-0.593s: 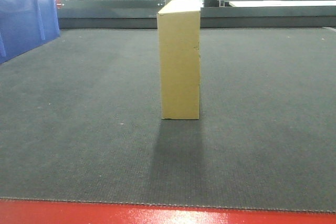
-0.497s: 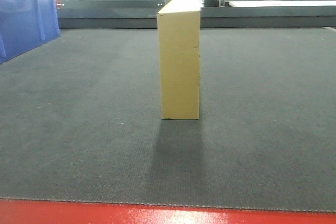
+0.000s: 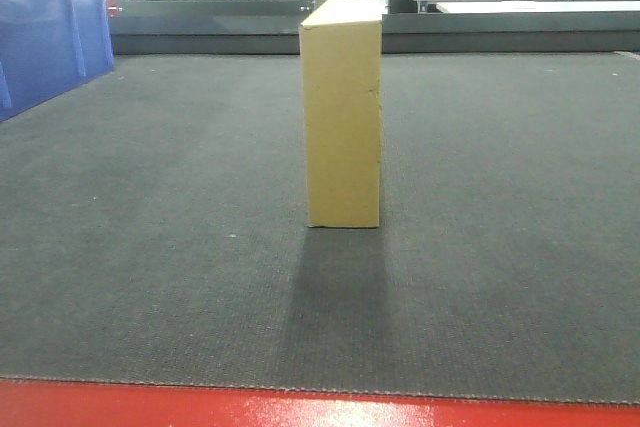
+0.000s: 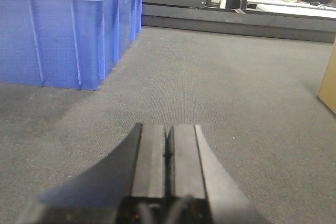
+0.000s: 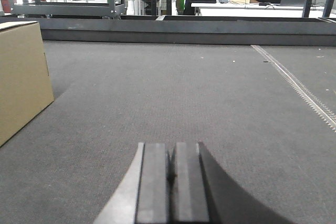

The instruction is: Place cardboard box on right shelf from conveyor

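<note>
The tall, narrow tan-yellow cardboard box (image 3: 342,112) stands upright at frame centre on the dark grey textured conveyor belt (image 3: 150,247). A blue plastic bin (image 3: 50,42) sits upper left. The left tool (image 4: 167,153) and right tool (image 5: 169,179) are each pressed together, apart from the box.

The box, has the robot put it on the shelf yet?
Not yet. Nothing is done: the box stands upright on the belt. Nothing is in hand: the left fingers and right fingers are shut and empty. Grabbing, lifting and shelving all remain.
</note>
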Action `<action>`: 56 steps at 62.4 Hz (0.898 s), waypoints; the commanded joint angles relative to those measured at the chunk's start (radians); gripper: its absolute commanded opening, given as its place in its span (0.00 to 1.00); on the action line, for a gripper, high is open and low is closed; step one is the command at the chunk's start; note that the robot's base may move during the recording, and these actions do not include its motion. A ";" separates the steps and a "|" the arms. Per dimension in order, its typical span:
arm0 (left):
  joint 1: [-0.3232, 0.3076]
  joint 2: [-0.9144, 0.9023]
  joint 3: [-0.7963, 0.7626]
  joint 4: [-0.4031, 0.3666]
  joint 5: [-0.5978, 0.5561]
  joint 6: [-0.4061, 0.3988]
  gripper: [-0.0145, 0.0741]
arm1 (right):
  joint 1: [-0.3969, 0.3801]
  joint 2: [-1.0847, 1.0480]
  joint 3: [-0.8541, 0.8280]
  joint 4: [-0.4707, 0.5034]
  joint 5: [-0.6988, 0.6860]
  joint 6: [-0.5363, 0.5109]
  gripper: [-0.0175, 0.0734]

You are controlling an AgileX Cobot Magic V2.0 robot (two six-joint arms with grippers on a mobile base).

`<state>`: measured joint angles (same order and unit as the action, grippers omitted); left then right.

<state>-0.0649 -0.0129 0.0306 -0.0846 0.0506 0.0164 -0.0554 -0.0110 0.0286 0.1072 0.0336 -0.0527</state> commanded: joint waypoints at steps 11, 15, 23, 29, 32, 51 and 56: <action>0.002 -0.012 -0.004 -0.007 -0.090 -0.005 0.03 | 0.001 -0.014 -0.004 0.001 -0.090 0.000 0.23; 0.002 -0.012 -0.004 -0.007 -0.090 -0.005 0.03 | 0.001 -0.014 -0.004 0.001 -0.099 0.000 0.23; 0.002 -0.012 -0.004 -0.007 -0.090 -0.005 0.03 | 0.001 -0.014 -0.004 0.001 -0.100 0.000 0.23; 0.002 -0.012 -0.004 -0.007 -0.090 -0.005 0.03 | 0.001 -0.014 -0.012 0.001 -0.104 0.000 0.23; 0.002 -0.012 -0.004 -0.007 -0.090 -0.005 0.03 | 0.001 -0.014 -0.031 0.002 -0.094 0.007 0.23; 0.002 -0.012 -0.004 -0.007 -0.090 -0.005 0.03 | 0.005 0.185 -0.350 -0.008 -0.024 0.020 0.23; 0.002 -0.012 -0.004 -0.007 -0.090 -0.005 0.03 | 0.022 0.281 -0.434 -0.037 -0.021 0.020 0.24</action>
<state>-0.0649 -0.0129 0.0306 -0.0846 0.0506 0.0164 -0.0447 0.1782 -0.3053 0.0982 0.0853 -0.0302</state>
